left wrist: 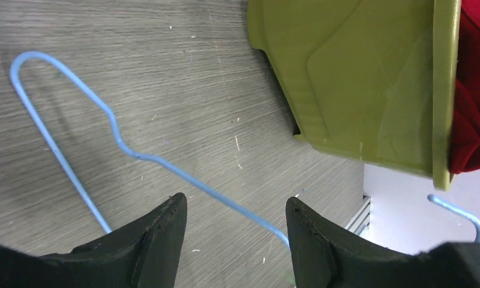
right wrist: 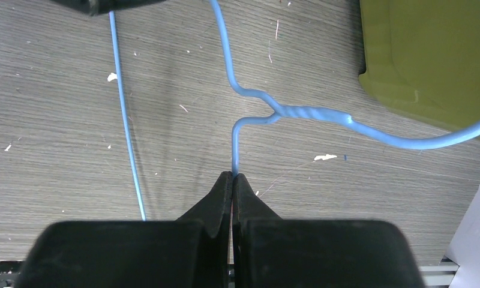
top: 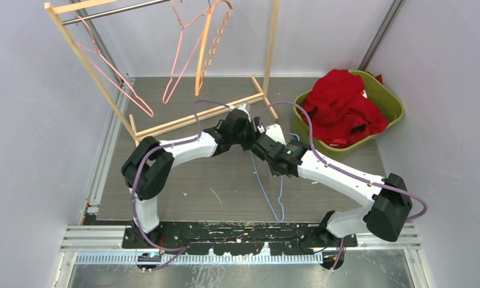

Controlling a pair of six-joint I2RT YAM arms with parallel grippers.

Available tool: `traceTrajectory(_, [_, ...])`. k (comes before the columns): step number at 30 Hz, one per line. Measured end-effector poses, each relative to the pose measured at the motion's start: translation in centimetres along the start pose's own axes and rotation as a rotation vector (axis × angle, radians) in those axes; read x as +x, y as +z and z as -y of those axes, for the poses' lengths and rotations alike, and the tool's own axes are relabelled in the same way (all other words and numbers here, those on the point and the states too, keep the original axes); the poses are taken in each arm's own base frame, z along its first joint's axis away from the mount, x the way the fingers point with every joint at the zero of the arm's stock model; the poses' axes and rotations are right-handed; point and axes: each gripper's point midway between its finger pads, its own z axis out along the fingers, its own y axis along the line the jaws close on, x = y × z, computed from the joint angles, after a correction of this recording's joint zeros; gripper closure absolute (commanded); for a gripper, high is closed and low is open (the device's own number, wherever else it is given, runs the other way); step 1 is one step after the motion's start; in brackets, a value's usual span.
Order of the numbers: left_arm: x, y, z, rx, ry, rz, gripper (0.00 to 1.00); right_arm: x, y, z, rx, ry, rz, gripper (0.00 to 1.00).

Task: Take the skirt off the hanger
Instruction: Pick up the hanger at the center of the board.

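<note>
The blue wire hanger (top: 266, 187) is bare and hangs just above the table, with my right gripper (right wrist: 233, 175) shut on its wire just below the twisted neck (right wrist: 312, 113). The hook curves off toward the green bin (right wrist: 423, 54). My left gripper (left wrist: 236, 201) is open over the hanger's shoulder wire (left wrist: 183, 174), which runs between the fingers and passes behind the right one. In the top view both grippers meet at mid-table, left (top: 249, 129) and right (top: 263, 144). The red skirt (top: 345, 108) lies bunched in the green bin (top: 389, 90), apart from the hanger.
A wooden clothes rack (top: 90, 66) stands at the back left, carrying pink wire hangers (top: 180, 54) and an orange plastic one (top: 207, 54). The bin's outer wall (left wrist: 357, 78) is close to the left gripper's right. White walls close in both sides.
</note>
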Motion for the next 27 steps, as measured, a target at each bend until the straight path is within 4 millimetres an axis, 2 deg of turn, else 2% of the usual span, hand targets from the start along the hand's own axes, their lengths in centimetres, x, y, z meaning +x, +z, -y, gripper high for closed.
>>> traceTrajectory(11, [-0.5,2.9,0.6,0.01,-0.047,-0.016,0.38,0.0,0.0,0.1,0.001,-0.018,0.001,0.99])
traceTrajectory(19, [0.4,4.4,-0.8,-0.016,-0.062,-0.042,0.38,-0.5,-1.0,0.5,-0.028,-0.033,0.034,0.99])
traceTrajectory(24, [0.0,5.5,0.0,0.006,-0.054,-0.051,0.39,-0.8,-1.3,0.2,-0.055,-0.046,0.05,0.99])
traceTrajectory(25, [-0.1,5.8,0.2,0.012,-0.049,-0.05,0.42,-0.7,-1.3,0.2,-0.061,-0.052,0.05,0.99])
traceTrajectory(26, [-0.3,6.1,0.3,0.016,-0.045,-0.048,0.49,-0.7,-1.3,0.1,-0.067,-0.059,0.047,0.99])
traceTrajectory(27, [-0.4,6.4,0.4,0.018,-0.038,-0.047,0.63,-0.6,-1.3,0.0,-0.071,-0.063,0.045,0.99])
